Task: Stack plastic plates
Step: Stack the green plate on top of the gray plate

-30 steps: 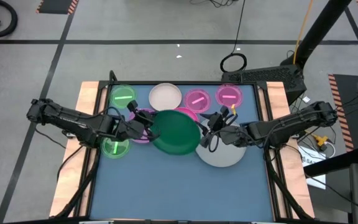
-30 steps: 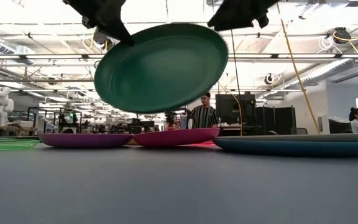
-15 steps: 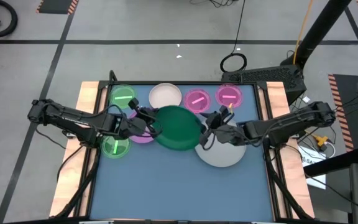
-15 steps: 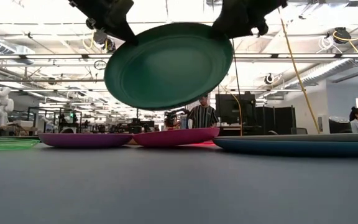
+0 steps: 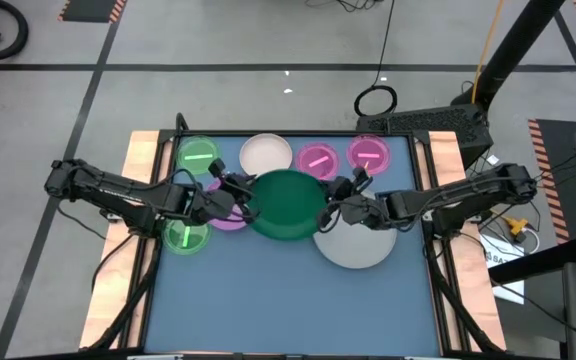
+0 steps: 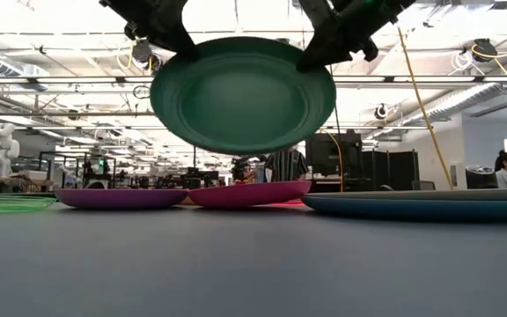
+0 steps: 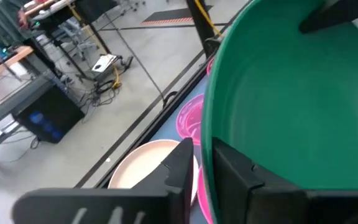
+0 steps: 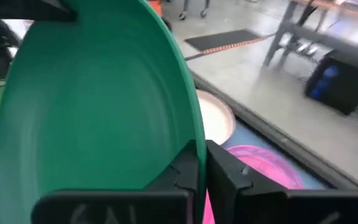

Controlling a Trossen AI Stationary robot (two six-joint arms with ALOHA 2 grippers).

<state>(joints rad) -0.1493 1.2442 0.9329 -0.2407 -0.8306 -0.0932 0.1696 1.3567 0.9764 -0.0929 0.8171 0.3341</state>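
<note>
A large dark green plate [image 5: 286, 205] hangs in the air over the middle of the table, nearly level, its hollow side up. My left gripper [image 5: 250, 198] is on its left rim and my right gripper [image 5: 330, 205] on its right rim. In the low view the plate [image 6: 243, 92] floats well above the plates lying on the table, with the left gripper [image 6: 179, 44] and right gripper [image 6: 311, 57] at its upper edges. My left gripper has the green plate's left rim [image 7: 205, 155] between its two fingers, one inside the hollow and one outside. It comes slanting down from the table's left. The plate is lifted clear. My right gripper pinches the right rim [image 8: 197, 134] between its two fingers, one inside and one outside. It comes slanting down from the table's right.
Along the far edge lie a small green plate [image 5: 197, 155], a white one [image 5: 266, 155] and two pink ones [image 5: 316, 160] [image 5: 368, 153]. A purple plate [image 5: 226, 215] and a small green plate [image 5: 183, 235] lie left, a large pale plate [image 5: 356, 245] right. People show beyond the table.
My right gripper has come down a little to the green plate's right rim and shut on it. The plate, tilted before with its right side high, now hangs close to level and has shifted slightly right. My left gripper has kept its place on the left rim.
</note>
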